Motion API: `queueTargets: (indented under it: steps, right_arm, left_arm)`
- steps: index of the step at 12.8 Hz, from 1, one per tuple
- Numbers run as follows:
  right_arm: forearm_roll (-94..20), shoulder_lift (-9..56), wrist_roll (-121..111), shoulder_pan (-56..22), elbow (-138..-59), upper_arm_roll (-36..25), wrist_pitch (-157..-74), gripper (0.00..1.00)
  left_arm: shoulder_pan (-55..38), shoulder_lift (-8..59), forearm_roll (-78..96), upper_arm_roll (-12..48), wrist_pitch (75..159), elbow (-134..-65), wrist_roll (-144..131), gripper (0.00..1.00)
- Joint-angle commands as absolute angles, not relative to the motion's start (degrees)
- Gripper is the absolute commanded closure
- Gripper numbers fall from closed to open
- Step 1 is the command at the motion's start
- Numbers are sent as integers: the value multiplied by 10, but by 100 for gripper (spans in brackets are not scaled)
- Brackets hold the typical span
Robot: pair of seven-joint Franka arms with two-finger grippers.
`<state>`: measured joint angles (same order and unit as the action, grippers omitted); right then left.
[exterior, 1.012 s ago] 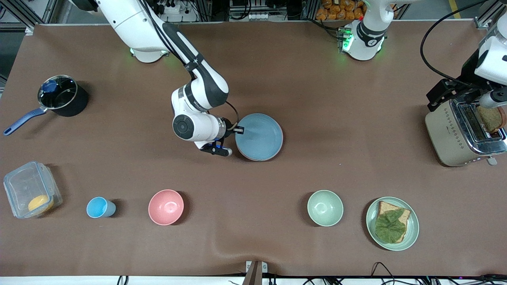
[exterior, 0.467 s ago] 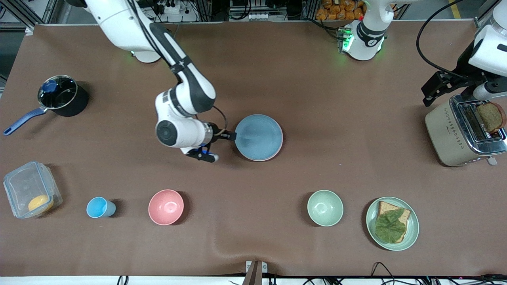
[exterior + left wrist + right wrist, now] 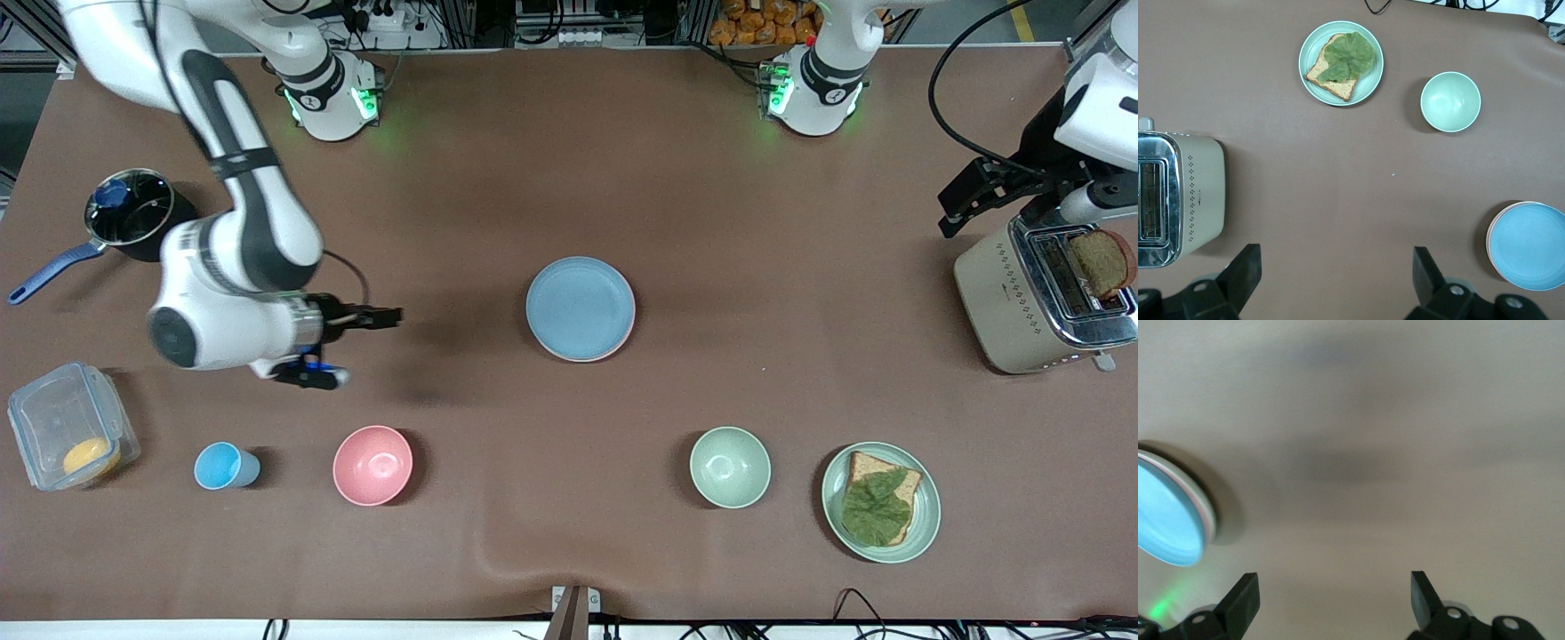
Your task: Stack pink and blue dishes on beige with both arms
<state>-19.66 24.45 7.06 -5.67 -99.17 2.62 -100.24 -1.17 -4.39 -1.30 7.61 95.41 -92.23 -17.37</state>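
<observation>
The blue plate lies flat on top of the stack in the middle of the table, with a thin pink plate edge peeking out under it; the beige plate shows as a pale rim at the bottom. The plates are round, so they point no way and have no long side; they face up.

The right gripper is wide open and holds nothing, toward the right arm's end from the stack, over bare table. The left gripper is open and empty too, up near the toaster.

The top plate sits a bit off centre, I think; a bump could slide it.
</observation>
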Motion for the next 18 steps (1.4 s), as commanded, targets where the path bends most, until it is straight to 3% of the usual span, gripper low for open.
queueTargets:
  steps: [1,5,9,12,18]
  right_arm:
    - [-143,203,10,2,-1009,39,-942,0]
    - [-30,92,-85,46,-1112,39,-983,0]
    - [-25,16,-96,47,-1103,41,-994,0]
    - [-19,-18,-98,46,-1072,45,-978,0]
    - [7,-18,-135,48,-950,43,-879,0]
  left_arm:
    - [-8,-41,0,76,942,-910,-167,0]
    - [-8,-43,0,76,933,-910,-166,0]
    - [-8,-42,1,76,933,-909,-163,0]
    - [-10,-47,2,79,923,-909,-163,0]
    - [-8,-51,6,77,893,-909,-152,0]
